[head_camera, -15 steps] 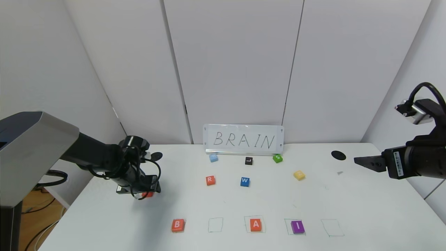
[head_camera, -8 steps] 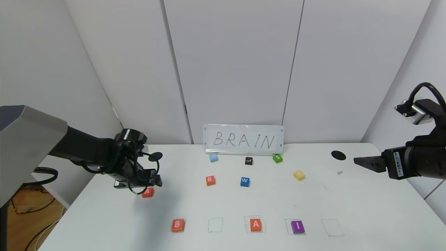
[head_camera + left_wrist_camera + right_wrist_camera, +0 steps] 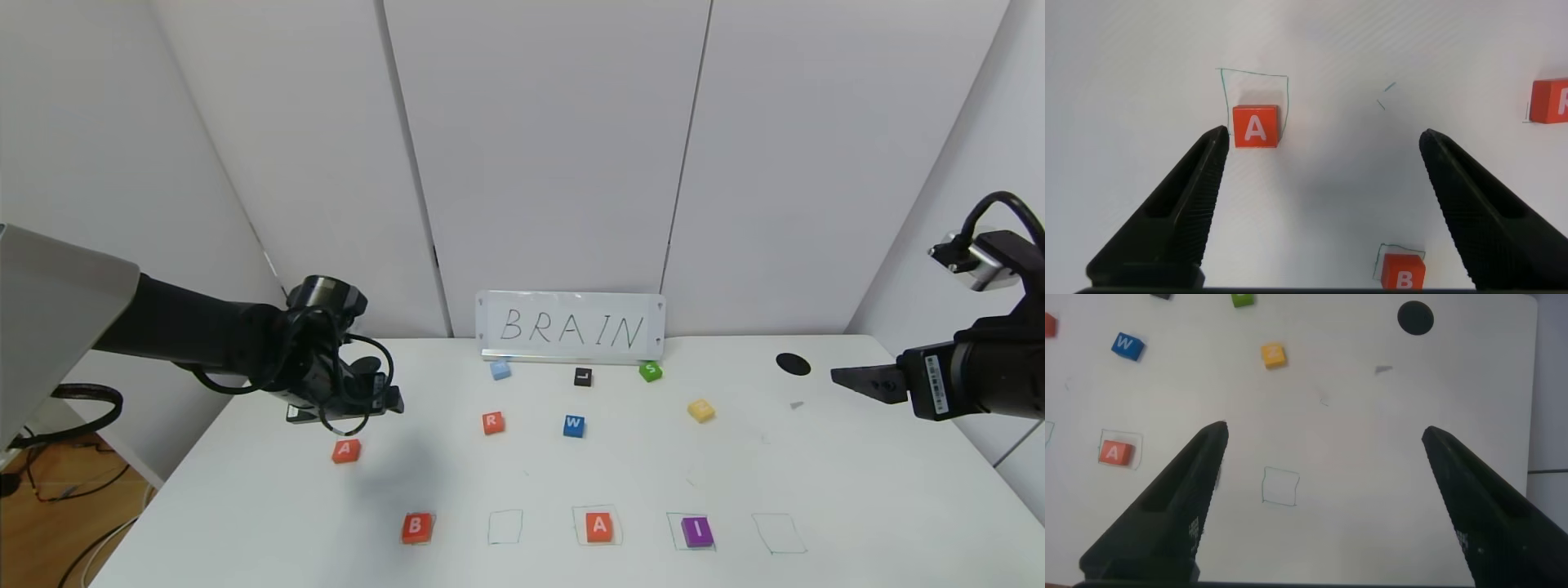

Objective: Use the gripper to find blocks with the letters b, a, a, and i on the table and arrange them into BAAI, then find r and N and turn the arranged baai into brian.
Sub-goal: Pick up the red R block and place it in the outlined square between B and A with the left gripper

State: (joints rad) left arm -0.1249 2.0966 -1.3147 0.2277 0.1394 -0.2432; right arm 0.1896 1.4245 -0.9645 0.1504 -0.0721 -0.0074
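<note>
On the white table (image 3: 857,490) the front row holds an orange B (image 3: 416,527), an orange A (image 3: 599,526) and a purple I (image 3: 696,532), with an empty green square between B and A. A second orange A (image 3: 346,450) lies alone at the left. My left gripper (image 3: 347,411) hovers open and empty just behind and above it. In the left wrist view the gripper (image 3: 1323,135) is open, with that A (image 3: 1256,126) beside one fingertip and the B (image 3: 1403,273) nearer. The orange R (image 3: 492,422) and yellow N (image 3: 700,410) sit mid-table. My right gripper (image 3: 837,376) hangs open at the right edge.
A BRAIN sign (image 3: 570,327) stands at the back. In front of it lie light blue (image 3: 500,369), black L (image 3: 582,376), green S (image 3: 650,371) and blue W (image 3: 574,425) blocks. A black hole (image 3: 793,363) is at back right. Empty green squares (image 3: 779,532) are drawn in the front row.
My left gripper has risen and moved back and to the right, off the loose orange A, which now lies uncovered on the table. The right arm has not moved.
</note>
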